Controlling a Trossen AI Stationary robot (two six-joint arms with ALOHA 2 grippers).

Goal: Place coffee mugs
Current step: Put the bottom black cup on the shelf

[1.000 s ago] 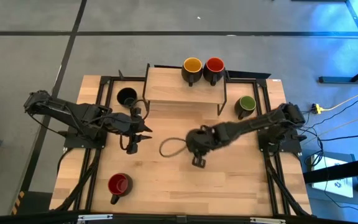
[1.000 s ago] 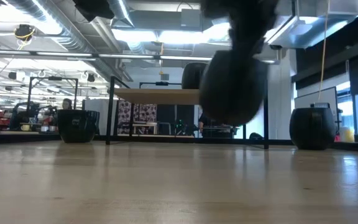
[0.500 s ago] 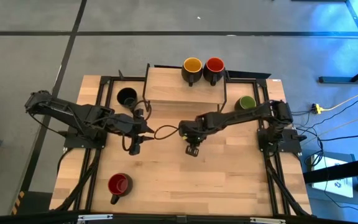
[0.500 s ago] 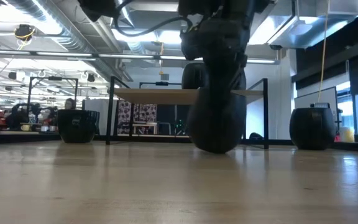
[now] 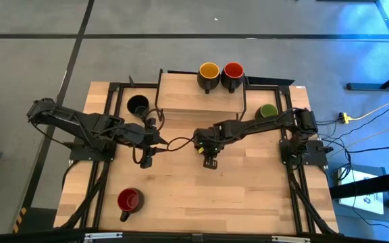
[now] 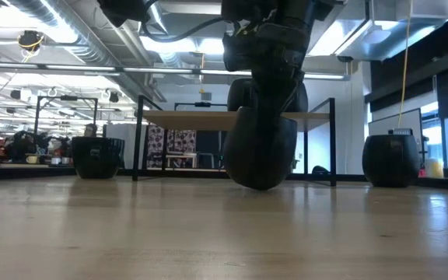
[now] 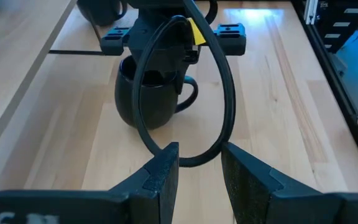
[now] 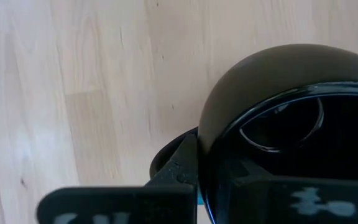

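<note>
One black-inside mug (image 7: 146,93) sits in my right claw (image 5: 206,145) near the middle of the counter (image 5: 248,189), just in front of the raised wooden shelf (image 5: 194,101). My right claw is clenched on its rim: the right wrist view shows one finger (image 8: 179,168) outside the dark wall and the glossy black inside (image 8: 291,134) beside it. From the left wrist view the mug is held tilted over the wood with its handle (image 7: 190,94) free to one side, and the right claw's body sits on top of it. In the low view the mug's (image 6: 260,154) rounded base looks down at the counter surface, though I cannot tell whether it quite touches.

My left claw (image 5: 152,138) waits just beside it, pointing at the mug, with its two dark fingers (image 7: 166,171) parted by a narrow gap and holding nothing. A black cable (image 7: 225,99) loops between my left claw and the mug.

On the shelf stand the yellow-orange-inside mug (image 5: 209,74) and a red-inside mug (image 5: 233,74), side by side at its far edge. The green-inside mug (image 5: 268,113) rests on the counter by the shelf's right end, another black-inside mug (image 5: 138,105) by its left end, and a second red-inside mug (image 5: 129,200) sits alone near the front left corner.
</note>
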